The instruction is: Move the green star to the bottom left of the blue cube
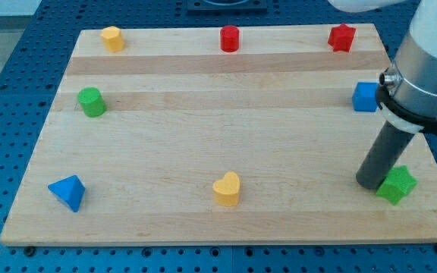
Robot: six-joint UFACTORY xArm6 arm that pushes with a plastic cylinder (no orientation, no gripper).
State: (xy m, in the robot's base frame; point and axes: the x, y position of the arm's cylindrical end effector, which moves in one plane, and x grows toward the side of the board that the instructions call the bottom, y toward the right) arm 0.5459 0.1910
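Note:
The green star (397,185) lies near the board's bottom right corner. The blue cube (365,97) sits at the right edge, above the star and partly behind the arm. My tip (370,183) rests on the board just left of the green star, touching or nearly touching its left side. The blue cube is well above the tip.
A wooden board (203,136) carries a yellow block (112,38) at top left, a red cylinder (229,38) at top middle, a red star (341,37) at top right, a green cylinder (92,101) at left, a blue triangular block (68,192) at bottom left and a yellow heart (227,189) at bottom middle.

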